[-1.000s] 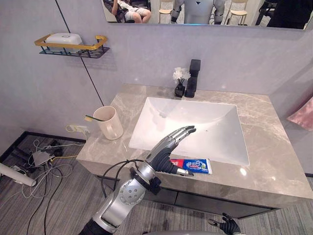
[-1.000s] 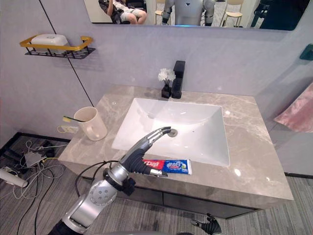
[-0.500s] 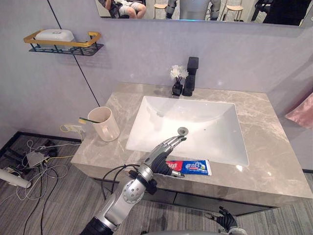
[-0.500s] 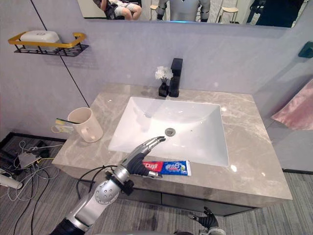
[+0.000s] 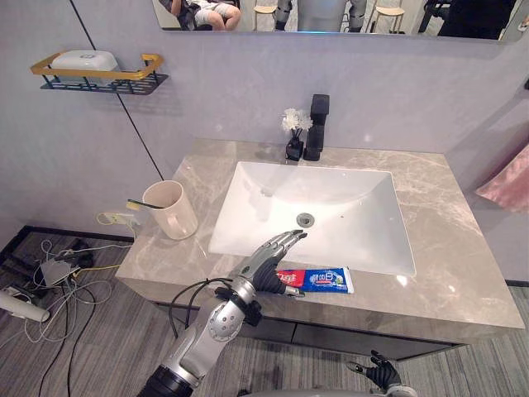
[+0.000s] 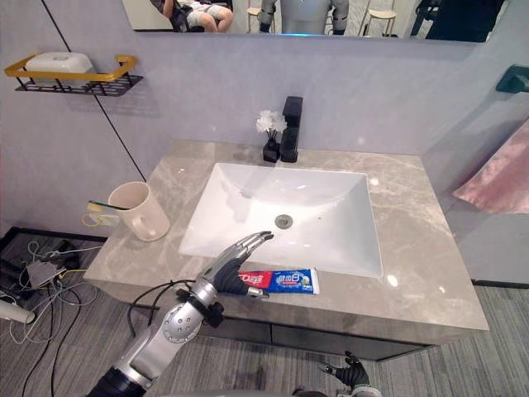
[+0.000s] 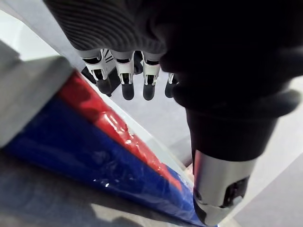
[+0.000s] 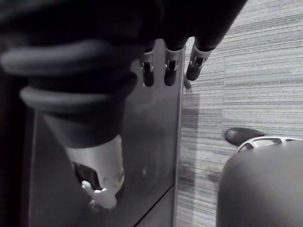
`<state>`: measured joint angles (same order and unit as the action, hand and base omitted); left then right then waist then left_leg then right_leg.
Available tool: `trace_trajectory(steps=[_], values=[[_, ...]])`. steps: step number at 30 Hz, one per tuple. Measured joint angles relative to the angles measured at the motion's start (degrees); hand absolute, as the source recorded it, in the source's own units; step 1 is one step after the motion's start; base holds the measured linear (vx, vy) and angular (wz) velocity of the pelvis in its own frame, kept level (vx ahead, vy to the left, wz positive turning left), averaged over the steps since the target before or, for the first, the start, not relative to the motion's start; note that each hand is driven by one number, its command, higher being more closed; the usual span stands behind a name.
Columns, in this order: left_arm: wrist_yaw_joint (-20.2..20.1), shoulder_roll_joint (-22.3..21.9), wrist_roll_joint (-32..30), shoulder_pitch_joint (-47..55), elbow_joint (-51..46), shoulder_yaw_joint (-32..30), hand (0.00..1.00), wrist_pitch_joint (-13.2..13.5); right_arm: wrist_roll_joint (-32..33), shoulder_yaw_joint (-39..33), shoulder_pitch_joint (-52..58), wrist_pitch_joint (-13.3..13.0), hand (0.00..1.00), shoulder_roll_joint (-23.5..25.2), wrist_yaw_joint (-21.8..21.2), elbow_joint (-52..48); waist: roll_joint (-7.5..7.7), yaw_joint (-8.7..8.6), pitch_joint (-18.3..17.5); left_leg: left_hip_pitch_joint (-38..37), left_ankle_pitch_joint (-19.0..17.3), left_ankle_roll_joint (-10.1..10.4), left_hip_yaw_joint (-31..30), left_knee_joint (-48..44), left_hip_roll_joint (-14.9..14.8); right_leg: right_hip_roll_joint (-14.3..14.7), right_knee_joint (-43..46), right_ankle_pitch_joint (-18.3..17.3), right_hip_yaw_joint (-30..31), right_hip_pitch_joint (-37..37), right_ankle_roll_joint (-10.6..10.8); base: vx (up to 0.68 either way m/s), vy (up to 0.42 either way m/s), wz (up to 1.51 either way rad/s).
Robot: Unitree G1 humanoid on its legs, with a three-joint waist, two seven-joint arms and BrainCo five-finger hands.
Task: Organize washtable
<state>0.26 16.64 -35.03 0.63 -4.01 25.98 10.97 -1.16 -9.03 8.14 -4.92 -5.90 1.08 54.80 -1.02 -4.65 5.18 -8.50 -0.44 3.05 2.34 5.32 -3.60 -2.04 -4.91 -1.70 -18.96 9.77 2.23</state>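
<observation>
The step in hand looks to be picking up the red-and-blue toothpaste tube [image 5: 324, 279], which lies flat on the front strip of the grey marble bench [image 5: 450, 248]. The left hand [image 5: 269, 260] slants over its red end, fingers straight, thumb apart, gripping nothing; next it should lower and close. The right hand [image 5: 378, 374] hangs low, fingers relaxed.

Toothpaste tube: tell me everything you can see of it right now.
The toothpaste tube lies flat on the grey marble counter, on the front strip between the white sink and the counter's front edge, lengthwise along that edge. It looks like glossy plastic, red at its left end and blue with white print toward the right. The left hand hovers open over the red end, thumb beside it; whether it touches, I cannot tell.
</observation>
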Motion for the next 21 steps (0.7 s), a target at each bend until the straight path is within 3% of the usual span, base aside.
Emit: trace_trajectory(steps=[20,21], values=[[2.4,0.0,-6.3,2.7,1.5,-5.4,0.0,-0.6,-0.7,0.1,0.1,0.0,0.0,-0.1,0.0,-2.2,-0.04,-0.82,0.0,-0.2,0.0,0.0,0.6,0.0,-0.1,0.1,-0.2,0.4,0.5,0.0,0.0,-0.01,0.004,-0.01],[2.4,0.0,-6.4,2.9,1.5,-5.7,1.0,-0.6,-0.7,0.1,0.1,0.0,0.0,-0.1,0.0,-2.2,-0.1,-0.83,-0.1,-0.2,0.0,0.0,0.7,0.0,-0.1,0.1,-0.2,0.4,0.5,0.0,0.0,0.0,0.0,0.0]])
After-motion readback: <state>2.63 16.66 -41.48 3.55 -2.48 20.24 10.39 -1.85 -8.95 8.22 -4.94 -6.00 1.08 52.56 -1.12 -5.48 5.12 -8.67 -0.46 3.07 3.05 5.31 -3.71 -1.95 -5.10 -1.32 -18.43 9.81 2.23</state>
